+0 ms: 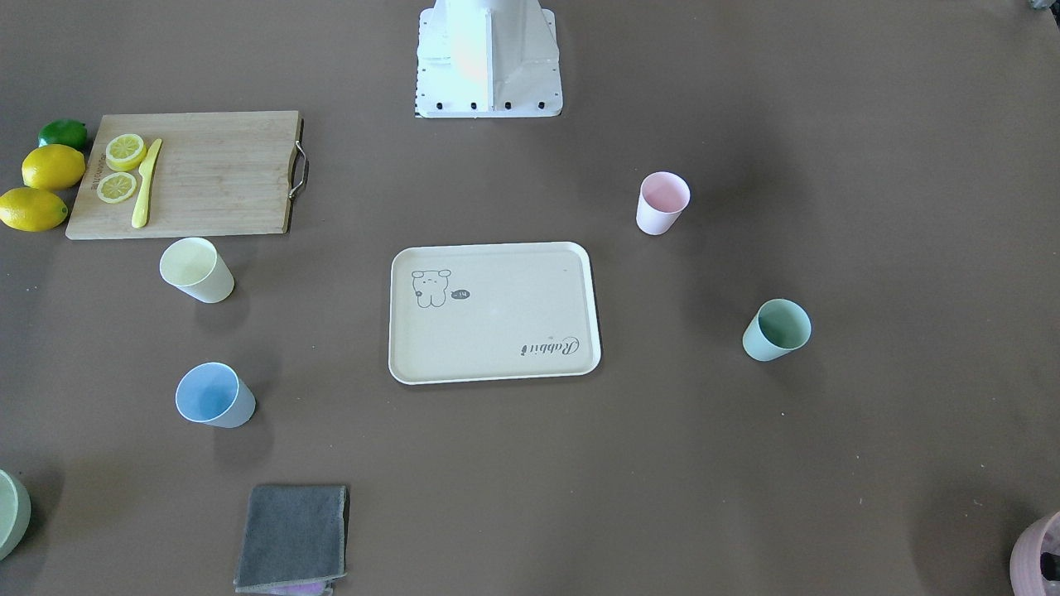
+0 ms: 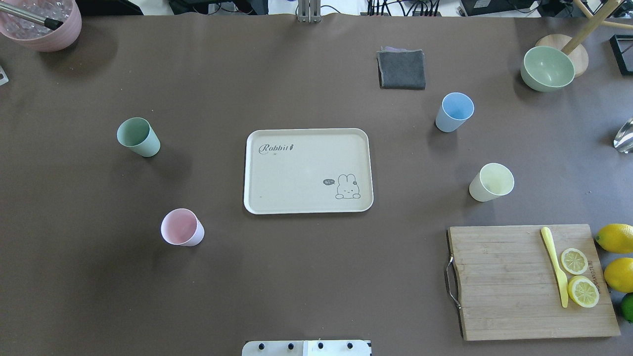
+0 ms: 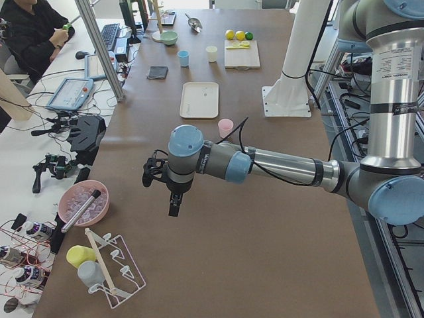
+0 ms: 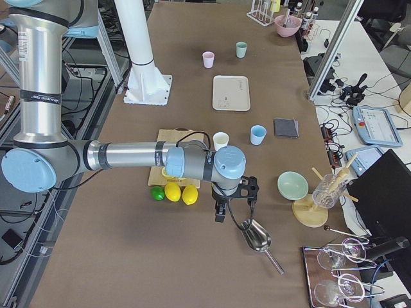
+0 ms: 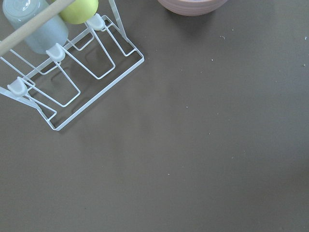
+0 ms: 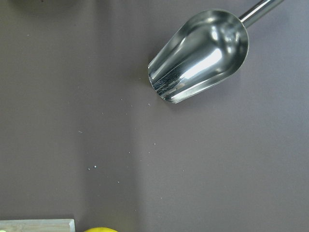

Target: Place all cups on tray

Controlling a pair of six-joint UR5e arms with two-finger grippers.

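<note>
The cream rabbit tray [image 2: 296,170] lies empty at the table's middle. Four cups stand upright on the table around it, all off the tray: mint green [image 2: 138,137] and pink [image 2: 182,227] on the overhead view's left, light blue [image 2: 454,112] and pale yellow [image 2: 491,182] on its right. My left gripper [image 3: 161,189] hangs above the table's end near the mauve pot, far from the cups. My right gripper [image 4: 234,204] hangs above the other end by the lemons. Both show only in the side views, and both are open.
A wooden cutting board [image 2: 504,282] with lemon slices and a yellow knife lies near right, with lemons [image 2: 615,237] beside it. A grey cloth [image 2: 401,68], a green bowl [image 2: 547,68], a mauve pot [image 2: 42,22], a steel scoop [image 6: 200,55] and a wire rack [image 5: 72,72] sit at the edges.
</note>
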